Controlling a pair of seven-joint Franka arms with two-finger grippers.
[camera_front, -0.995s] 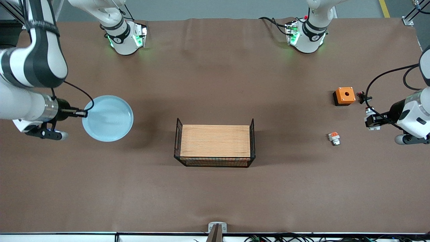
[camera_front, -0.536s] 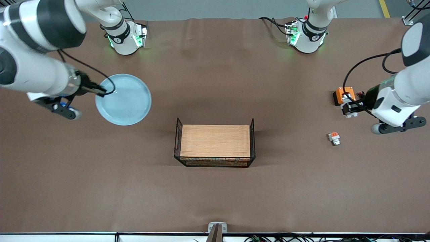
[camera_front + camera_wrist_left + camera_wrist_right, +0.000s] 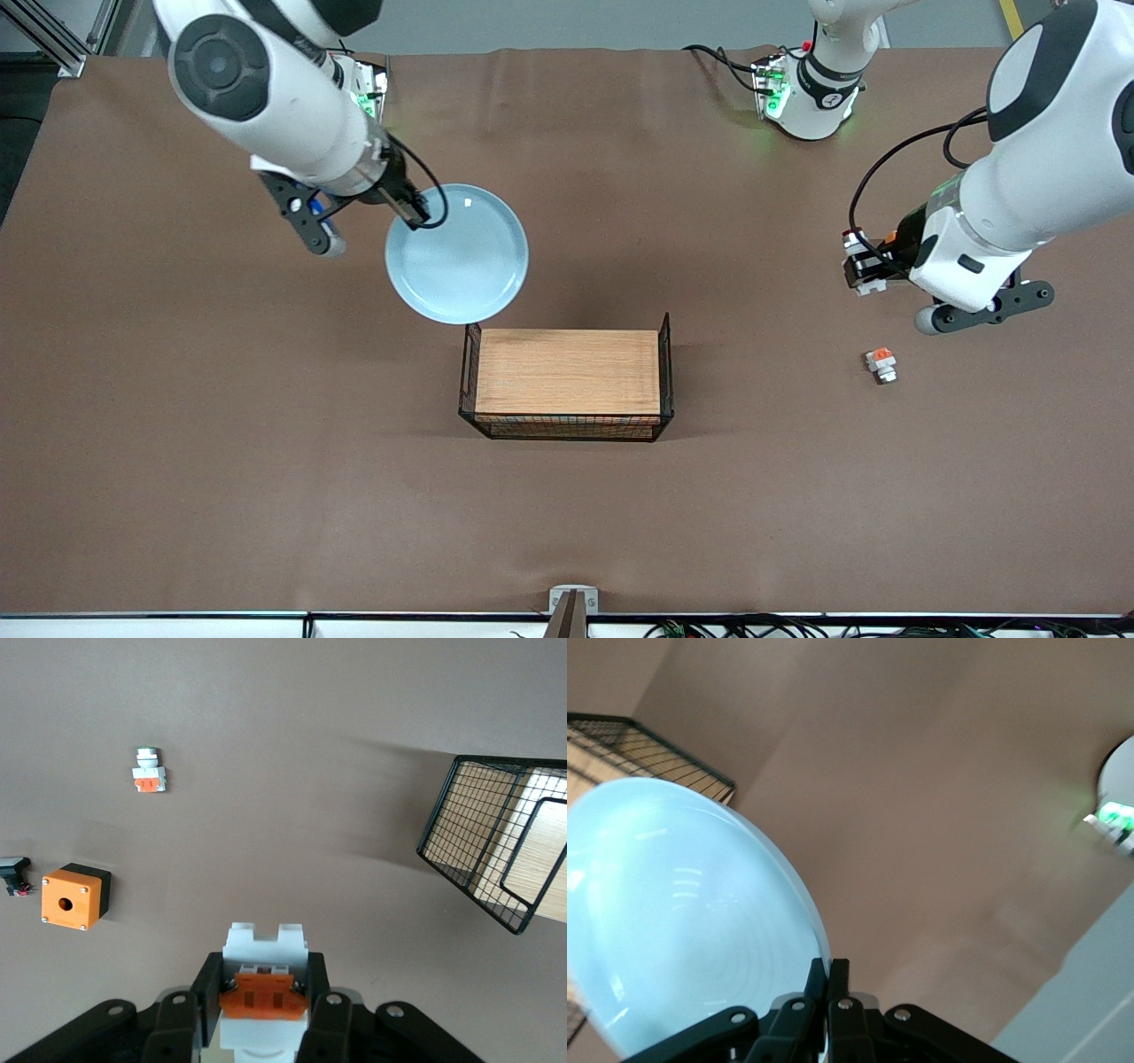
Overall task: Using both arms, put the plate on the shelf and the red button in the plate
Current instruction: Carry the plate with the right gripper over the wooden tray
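Both loads are airborne: the right gripper pinches the plate by its rim, the left gripper clamps the red button. Keep the plate level over the basket.

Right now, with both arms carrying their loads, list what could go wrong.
1. The right hand pinches the plate only at its rim, so the plate may tilt or slip.
2. The plate is held high beside the basket; its edge could catch the wire wall.
3. The left hand grips the red button by its body; it might twist.
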